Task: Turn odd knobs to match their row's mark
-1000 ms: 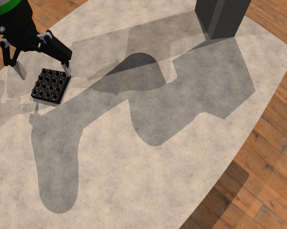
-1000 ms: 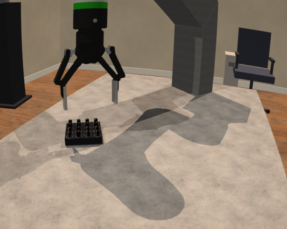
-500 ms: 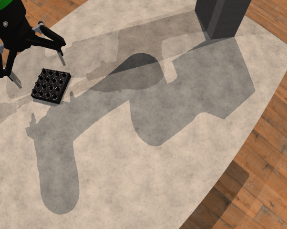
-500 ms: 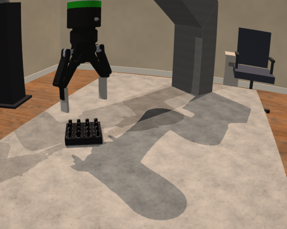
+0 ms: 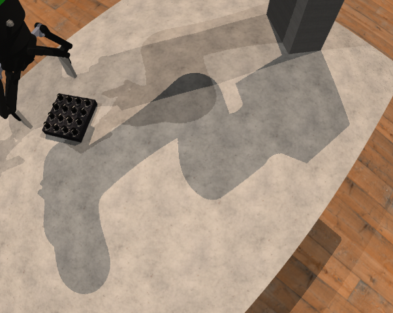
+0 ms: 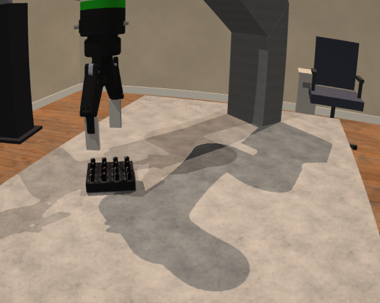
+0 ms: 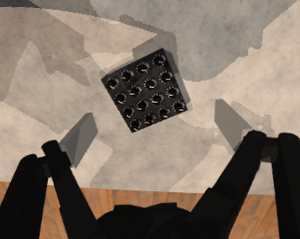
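The black knob box [image 5: 71, 116] stands on its feet on the table near the left edge, with four rows of black knobs. It also shows in the exterior view [image 6: 110, 175] and in the wrist view [image 7: 145, 90], turned at an angle. The knob lines are too small to read. My gripper [image 5: 46, 98] hangs above the table, up and to the left of the box, apart from it. Its fingers are spread wide with nothing between them. It shows in the exterior view [image 6: 103, 132] above the box's far left corner, and in the wrist view [image 7: 156, 134] the box lies ahead of the fingers.
A dark grey pillar [image 5: 301, 23] stands at the far end of the table. A black column [image 6: 8, 71] stands on the floor at the left. A chair [image 6: 336, 76] stands beyond the far right corner. The table's left edge is close to the box.
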Available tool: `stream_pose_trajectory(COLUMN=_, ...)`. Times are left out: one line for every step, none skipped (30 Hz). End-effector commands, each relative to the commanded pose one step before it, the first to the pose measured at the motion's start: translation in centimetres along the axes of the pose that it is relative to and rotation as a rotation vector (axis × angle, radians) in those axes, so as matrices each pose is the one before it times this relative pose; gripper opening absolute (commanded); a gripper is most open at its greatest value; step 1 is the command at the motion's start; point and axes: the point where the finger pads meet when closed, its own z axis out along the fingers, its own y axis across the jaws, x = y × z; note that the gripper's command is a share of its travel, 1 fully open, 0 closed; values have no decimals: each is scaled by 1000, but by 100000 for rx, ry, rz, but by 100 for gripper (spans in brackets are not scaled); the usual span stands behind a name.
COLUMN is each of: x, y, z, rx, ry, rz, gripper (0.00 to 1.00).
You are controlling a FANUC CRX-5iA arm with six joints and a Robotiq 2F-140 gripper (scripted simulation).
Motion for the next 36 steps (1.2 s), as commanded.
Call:
stream_pose_trajectory(x=-283, y=286, z=-141, rx=3528, ry=-2061, rz=-14246, gripper=100)
stream_pose_trajectory(x=-76, y=25, z=-25, rx=-41, ry=29, rz=-2817, gripper=100)
stream_pose_trajectory(x=-65, y=20, z=-21, rx=-37, ry=24, rz=-2403, gripper=100)
stream_pose_trajectory(x=-55, y=15, z=-18, rx=-31, ry=20, rz=-2006, gripper=100)
stream_pose_trajectory(x=-45, y=11, z=-15, rx=-26, ry=16, rz=-1629, gripper=100)
stream_pose_trajectory(x=-35, y=8, z=-12, rx=-21, ry=12, rz=-1277, gripper=100)
stream_pose_trajectory(x=-26, y=6, z=-9, rx=-16, ry=9, rz=-957, gripper=100)
stream_pose_trajectory(x=-19, y=4, z=-6, rx=-11, ry=6, rz=-674, gripper=100)
stream_pose_trajectory(x=-12, y=2, z=-4, rx=-7, ry=4, rz=-433, gripper=100)
stream_pose_trajectory(x=-7, y=1, z=-2, rx=-4, ry=2, rz=-240, gripper=100)
stream_pose_trajectory(x=0, y=0, z=0, rx=0, ry=0, rz=0, gripper=100)
stream_pose_trajectory(x=0, y=0, z=0, rx=0, ry=0, rz=0, gripper=100)
stream_pose_trajectory(x=-3, y=1, z=-1, rx=-2, ry=1, rz=-101, gripper=100)
stream_pose_trajectory(x=-1, y=0, z=0, rx=0, ry=0, rz=-23, gripper=100)
stream_pose_trajectory(x=0, y=0, z=0, rx=0, ry=0, rz=-2, gripper=100)
stream_pose_trajectory(x=0, y=0, z=0, rx=0, ry=0, rz=0, gripper=12)
stream_pose_trajectory(x=0, y=0, z=0, rx=0, ry=0, rz=0, gripper=12)
stream_pose_trajectory(x=0, y=0, z=0, rx=0, ry=0, rz=0, gripper=12)
stream_pose_trajectory(x=0, y=0, z=0, rx=0, ry=0, rz=0, gripper=12)
stream_pose_trajectory(x=0, y=0, z=0, rx=0, ry=0, rz=0, gripper=12)
stream_pose_trajectory(x=0, y=0, z=0, rx=0, ry=0, rz=0, gripper=12)
stream_pose_trajectory(x=0, y=0, z=0, rx=0, ry=0, rz=0, gripper=12)
stream_pose_trajectory(x=0, y=0, z=0, rx=0, ry=0, rz=0, gripper=12)
stream_pose_trajectory(x=0, y=0, z=0, rx=0, ry=0, rz=0, gripper=12)
stream_pose_trajectory(x=0, y=0, z=0, rx=0, ry=0, rz=0, gripper=12)
stream_pose_trajectory(x=0, y=0, z=0, rx=0, ry=0, rz=0, gripper=12)
stream_pose_trajectory(x=0, y=0, z=0, rx=0, ry=0, rz=0, gripper=12)
stream_pose_trajectory(x=0, y=0, z=0, rx=0, ry=0, rz=0, gripper=12)
stream_pose_trajectory(x=0, y=0, z=0, rx=0, ry=0, rz=0, gripper=12)
stream_pose_trajectory(x=0, y=0, z=0, rx=0, ry=0, rz=0, gripper=12)
stream_pose_trajectory(x=0, y=0, z=0, rx=0, ry=0, rz=0, gripper=12)
stream_pose_trajectory(x=0, y=0, z=0, rx=0, ry=0, rz=0, gripper=12)
stream_pose_trajectory(x=0, y=0, z=0, rx=0, ry=0, rz=0, gripper=12)
stream_pose_trajectory(x=0, y=0, z=0, rx=0, ry=0, rz=0, gripper=12)
stream_pose_trajectory(x=0, y=0, z=0, rx=0, ry=0, rz=0, gripper=12)
stream_pose_trajectory(x=0, y=0, z=0, rx=0, ry=0, rz=0, gripper=12)
